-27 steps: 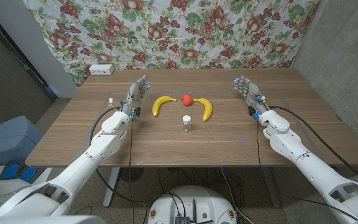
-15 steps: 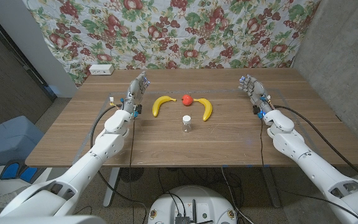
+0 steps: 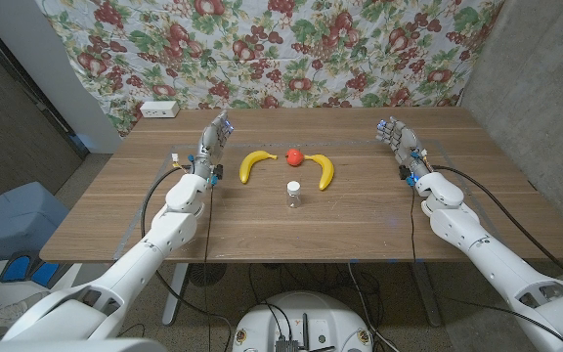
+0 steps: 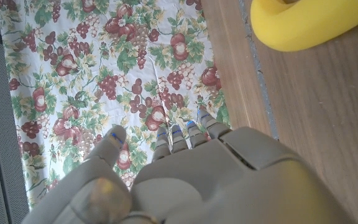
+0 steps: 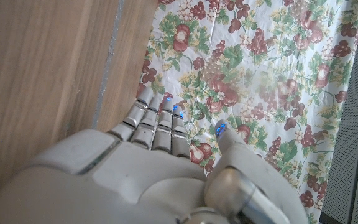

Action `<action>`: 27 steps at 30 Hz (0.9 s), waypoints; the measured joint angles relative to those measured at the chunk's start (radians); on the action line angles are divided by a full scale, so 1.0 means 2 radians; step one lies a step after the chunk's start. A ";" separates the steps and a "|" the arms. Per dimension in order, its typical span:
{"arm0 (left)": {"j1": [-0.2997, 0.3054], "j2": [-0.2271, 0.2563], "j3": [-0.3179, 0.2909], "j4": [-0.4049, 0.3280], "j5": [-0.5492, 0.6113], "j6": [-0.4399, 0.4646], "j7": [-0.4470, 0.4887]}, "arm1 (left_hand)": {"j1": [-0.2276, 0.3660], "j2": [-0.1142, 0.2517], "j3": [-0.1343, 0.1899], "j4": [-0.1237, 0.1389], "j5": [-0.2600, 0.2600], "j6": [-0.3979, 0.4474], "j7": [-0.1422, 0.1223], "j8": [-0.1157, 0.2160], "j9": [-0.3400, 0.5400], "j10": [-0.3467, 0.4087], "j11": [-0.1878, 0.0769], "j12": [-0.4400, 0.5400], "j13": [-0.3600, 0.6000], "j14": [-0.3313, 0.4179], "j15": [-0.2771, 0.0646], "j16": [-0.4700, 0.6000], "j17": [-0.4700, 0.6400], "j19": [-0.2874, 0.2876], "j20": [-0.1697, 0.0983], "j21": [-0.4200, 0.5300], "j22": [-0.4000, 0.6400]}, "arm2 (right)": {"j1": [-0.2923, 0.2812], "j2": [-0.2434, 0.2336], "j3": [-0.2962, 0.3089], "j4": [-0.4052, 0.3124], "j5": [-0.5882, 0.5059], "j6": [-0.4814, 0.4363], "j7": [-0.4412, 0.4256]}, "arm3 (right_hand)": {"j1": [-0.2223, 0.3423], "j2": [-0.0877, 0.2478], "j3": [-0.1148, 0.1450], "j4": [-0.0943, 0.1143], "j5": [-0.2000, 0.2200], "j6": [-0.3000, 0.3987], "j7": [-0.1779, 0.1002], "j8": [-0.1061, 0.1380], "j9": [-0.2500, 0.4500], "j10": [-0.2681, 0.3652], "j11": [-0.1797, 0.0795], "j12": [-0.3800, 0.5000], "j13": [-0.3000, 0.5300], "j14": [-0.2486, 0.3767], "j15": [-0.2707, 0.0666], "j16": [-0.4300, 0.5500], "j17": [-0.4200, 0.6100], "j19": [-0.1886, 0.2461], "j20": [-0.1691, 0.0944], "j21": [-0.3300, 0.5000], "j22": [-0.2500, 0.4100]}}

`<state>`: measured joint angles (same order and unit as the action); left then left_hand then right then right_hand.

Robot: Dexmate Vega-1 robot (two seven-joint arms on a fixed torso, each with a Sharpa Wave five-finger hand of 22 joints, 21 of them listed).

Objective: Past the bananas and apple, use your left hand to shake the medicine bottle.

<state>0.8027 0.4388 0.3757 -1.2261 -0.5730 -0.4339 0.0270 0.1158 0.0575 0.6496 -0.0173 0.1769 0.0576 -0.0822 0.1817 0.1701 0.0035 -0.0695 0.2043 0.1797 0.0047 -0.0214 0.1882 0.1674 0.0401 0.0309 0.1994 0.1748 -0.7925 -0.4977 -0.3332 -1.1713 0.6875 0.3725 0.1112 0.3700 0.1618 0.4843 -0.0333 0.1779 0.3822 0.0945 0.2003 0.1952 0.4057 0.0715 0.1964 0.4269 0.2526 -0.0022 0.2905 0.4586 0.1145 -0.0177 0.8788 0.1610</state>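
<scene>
Wooden table: the upright medicine bottle stands just on the robot's side of the apple, between two bananas, right of the nearer left hand, which is spread and empty. Left wrist: fingers apart

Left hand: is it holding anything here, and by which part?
Nothing is held. The left hand is open beside the bananas, apart from the medicine bottle. The right hand holds nothing either.

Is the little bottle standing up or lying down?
Standing up. The bottle sits upright on the table, white cap on top, in front of the apple.
</scene>
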 measured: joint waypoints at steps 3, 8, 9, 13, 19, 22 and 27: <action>0.000 0.000 0.001 0.001 0.013 -0.007 0.004 | 0.002 -0.005 -0.002 -0.011 0.000 0.003 -0.003 0.000 0.000 0.005 0.000 0.000 0.000 0.009 0.000 0.001 0.001 0.009 0.009 0.004 0.000 | 0.000 0.000 0.000 0.000 0.000 0.000 -0.001 | 0.004 -0.004 -0.002 -0.005 0.002 0.002 -0.002 0.000 -0.002 0.001 0.001 0.002 -0.002 0.005 0.002 0.001 0.000 0.004 0.005 -0.004 0.000; -0.005 0.007 0.012 0.002 0.039 -0.016 0.011 | 0.004 -0.007 -0.002 -0.020 0.000 0.004 -0.004 0.000 0.000 0.011 0.002 0.000 0.000 0.017 0.001 0.001 0.001 0.013 0.011 0.006 0.000 | -0.001 -0.001 0.001 -0.002 -0.001 -0.004 -0.006 | 0.005 -0.005 -0.001 -0.011 0.002 0.003 -0.003 0.000 -0.002 0.003 0.003 0.002 -0.005 0.010 0.001 0.005 -0.002 0.012 0.012 -0.004 0.000; -0.005 0.008 0.013 0.002 0.042 -0.017 0.011 | 0.003 -0.009 -0.002 -0.020 0.000 0.005 -0.005 0.000 0.000 0.011 0.002 0.000 0.000 0.017 0.002 0.001 0.001 0.014 0.010 0.006 0.000 | -0.001 -0.001 0.001 -0.002 -0.001 -0.004 -0.006 | 0.005 -0.005 -0.002 -0.012 0.002 0.003 -0.003 0.000 -0.002 0.003 0.003 0.002 -0.005 0.011 0.002 0.005 -0.002 0.012 0.012 -0.004 0.000; -0.007 0.015 0.019 -0.002 0.060 -0.019 0.014 | 0.004 -0.010 -0.002 -0.024 0.000 0.005 -0.005 0.000 0.000 0.014 0.002 0.003 0.000 0.021 0.001 0.001 0.001 0.015 0.012 0.006 0.000 | -0.002 -0.001 0.001 -0.002 -0.001 -0.005 -0.008 | 0.005 -0.005 -0.001 -0.016 0.002 0.005 -0.005 0.000 -0.001 0.003 0.003 0.002 -0.007 0.012 0.004 0.005 -0.002 0.013 0.013 -0.005 0.000; -0.007 0.026 0.027 -0.014 0.083 -0.019 0.016 | 0.006 -0.012 -0.003 -0.033 0.000 0.005 -0.005 0.000 0.000 0.016 0.004 0.004 0.000 0.030 0.002 0.004 0.001 0.018 0.014 0.006 0.000 | -0.003 -0.001 0.001 -0.003 -0.001 -0.006 -0.009 | 0.012 -0.012 -0.002 -0.020 0.006 0.008 -0.003 0.000 -0.001 0.003 0.003 0.002 -0.010 0.015 0.001 0.005 -0.002 0.019 0.015 -0.008 0.000; -0.007 0.033 0.031 -0.023 0.095 -0.017 0.017 | 0.006 -0.012 -0.003 -0.034 0.000 0.007 -0.004 0.000 0.000 0.017 0.004 0.004 0.000 0.033 -0.001 0.004 0.001 0.018 0.014 0.006 0.002 | -0.006 -0.001 0.002 -0.005 -0.001 -0.006 -0.011 | 0.012 -0.012 -0.002 -0.020 0.006 0.008 -0.003 0.000 -0.001 0.004 0.001 0.002 -0.009 0.015 0.001 0.009 -0.005 0.019 0.015 -0.008 0.000; -0.006 0.042 0.035 -0.035 0.106 -0.012 0.016 | 0.008 -0.014 -0.003 -0.038 0.000 0.008 -0.004 0.002 0.000 0.020 0.002 0.004 0.000 0.038 -0.001 0.004 0.001 0.018 0.014 0.006 0.002 | -0.010 -0.001 0.003 -0.009 -0.001 -0.005 -0.014 | 0.012 -0.012 -0.002 -0.024 0.006 0.008 -0.003 0.000 -0.001 0.009 0.002 0.002 -0.012 0.017 0.003 0.009 -0.005 0.019 0.015 -0.010 0.000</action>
<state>0.7900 0.5221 0.4464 -1.2963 -0.3607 -0.4584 0.0590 0.1319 0.0290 0.6427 -0.0933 0.1769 0.0726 -0.0898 0.1851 0.1699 0.0428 -0.0660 0.2130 0.1796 0.0806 -0.0232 0.1966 0.1701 0.0757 0.0589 0.2109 0.1795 -0.8132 -0.4989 -0.3274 -1.1898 0.6864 0.3624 0.0825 0.3950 0.1370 0.4803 -0.0817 0.1894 0.3983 0.0891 0.2003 0.1933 0.4236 0.0751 0.2004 0.4034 0.2868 0.0040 0.3084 0.4496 0.1518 0.0125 0.8578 0.1608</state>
